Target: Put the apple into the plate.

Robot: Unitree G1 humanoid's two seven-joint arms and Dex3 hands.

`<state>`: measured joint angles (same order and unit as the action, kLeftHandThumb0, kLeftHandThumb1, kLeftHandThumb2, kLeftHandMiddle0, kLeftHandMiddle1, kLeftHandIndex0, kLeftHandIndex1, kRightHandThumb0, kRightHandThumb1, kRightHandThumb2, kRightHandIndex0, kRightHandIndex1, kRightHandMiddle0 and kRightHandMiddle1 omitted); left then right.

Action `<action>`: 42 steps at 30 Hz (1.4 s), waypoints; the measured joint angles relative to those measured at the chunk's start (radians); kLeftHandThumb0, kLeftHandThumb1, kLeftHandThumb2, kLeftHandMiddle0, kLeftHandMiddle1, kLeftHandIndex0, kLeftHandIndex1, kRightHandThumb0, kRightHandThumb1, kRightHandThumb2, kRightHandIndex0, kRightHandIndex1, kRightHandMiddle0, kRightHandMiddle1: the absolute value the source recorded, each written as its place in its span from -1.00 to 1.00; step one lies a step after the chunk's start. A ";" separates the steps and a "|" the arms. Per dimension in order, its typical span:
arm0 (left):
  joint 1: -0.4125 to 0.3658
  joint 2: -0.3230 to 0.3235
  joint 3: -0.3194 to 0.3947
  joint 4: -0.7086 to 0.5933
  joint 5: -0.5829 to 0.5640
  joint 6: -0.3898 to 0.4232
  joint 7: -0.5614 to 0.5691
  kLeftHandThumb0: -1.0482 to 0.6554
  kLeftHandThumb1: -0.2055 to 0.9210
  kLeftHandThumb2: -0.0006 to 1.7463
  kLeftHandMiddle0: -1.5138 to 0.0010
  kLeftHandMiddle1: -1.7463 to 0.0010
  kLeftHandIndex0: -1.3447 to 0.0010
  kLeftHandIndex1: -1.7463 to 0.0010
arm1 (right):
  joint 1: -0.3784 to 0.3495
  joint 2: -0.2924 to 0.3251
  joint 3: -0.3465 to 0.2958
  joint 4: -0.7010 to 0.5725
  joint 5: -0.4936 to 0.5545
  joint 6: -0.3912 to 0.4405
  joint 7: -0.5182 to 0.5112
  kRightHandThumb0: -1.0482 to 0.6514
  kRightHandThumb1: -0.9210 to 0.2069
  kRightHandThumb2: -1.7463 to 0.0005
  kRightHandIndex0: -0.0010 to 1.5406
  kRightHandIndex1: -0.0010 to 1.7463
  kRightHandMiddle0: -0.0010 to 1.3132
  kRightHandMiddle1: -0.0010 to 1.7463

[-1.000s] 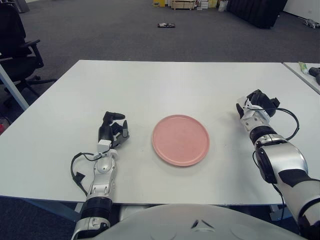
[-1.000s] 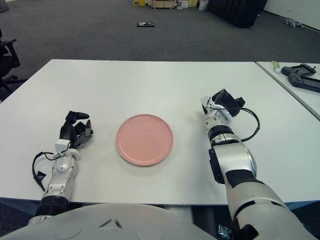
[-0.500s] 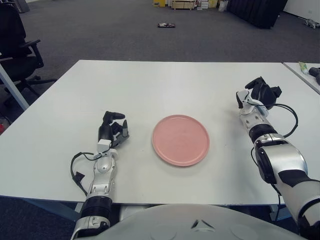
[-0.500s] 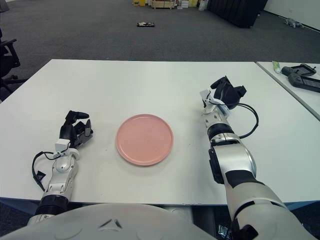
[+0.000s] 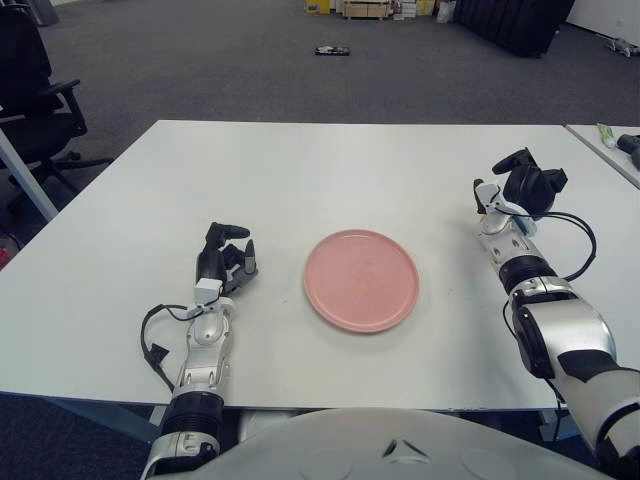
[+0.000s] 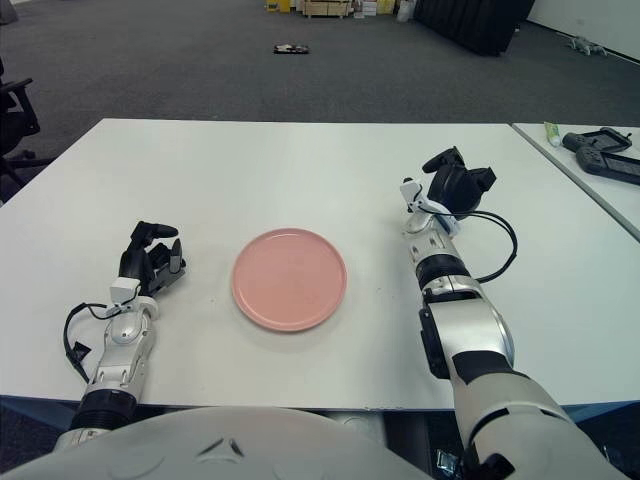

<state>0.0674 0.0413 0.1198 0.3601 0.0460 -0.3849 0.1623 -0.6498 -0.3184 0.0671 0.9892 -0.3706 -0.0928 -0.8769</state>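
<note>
Roughly centred on the white table [image 5: 330, 170], nearer its front edge, sits the pink plate [image 5: 361, 279], flat and with nothing in it. Wide bare tabletop lies on all sides of the plate: a big stretch behind it up to the far edge, and clear strips between it and each hand. No apple shows in either view, so where it is can't be told. Right hand [image 5: 527, 184] is raised to the right of the plate, well apart from it, near the table's right edge; wrist is bent up, forearm running back toward the robot's body, dark fingers curled loosely together, nothing visible in them. A black cable loops from the right wrist down over the tabletop. Left hand [image 5: 226, 262] shows left of the plate, near but apart from it, forearm lying toward the front edge, fingers curled in and holding nothing visible; cable loops by that forearm too. A second table [image 6: 600, 170] stands just beyond the right edge, with a narrow gap between, carrying a dark device [image 6: 603, 150] and a small tube [image 6: 552, 132]. Behind the table is open grey carpet floor, and an office chair [image 5: 35, 90] stands off the far left corner.
</note>
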 measured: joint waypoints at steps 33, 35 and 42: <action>-0.003 0.002 0.000 0.005 0.000 -0.003 -0.003 -0.23 0.46 0.08 -0.07 -1.00 0.43 -1.00 | 0.365 0.104 0.049 -0.935 -0.036 0.046 0.411 0.23 0.57 -0.87 0.09 0.95 -0.11 1.00; -0.004 0.002 -0.001 0.005 0.000 -0.003 -0.003 -0.23 0.46 0.08 -0.07 -1.00 0.43 -1.00 | 0.371 0.106 0.051 -0.945 -0.035 0.028 0.435 0.23 0.57 -0.87 0.09 0.95 -0.11 1.00; -0.005 0.002 -0.001 0.005 0.001 -0.001 -0.003 -0.23 0.46 0.08 -0.07 -1.00 0.43 -1.00 | 0.379 0.116 0.050 -0.966 -0.041 -0.015 0.481 0.23 0.53 -0.84 0.07 0.94 -0.13 1.00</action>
<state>0.0623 0.0431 0.1183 0.3655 0.0471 -0.3855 0.1594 -0.2706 -0.2024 0.1176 0.0236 -0.4113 -0.1078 -0.3963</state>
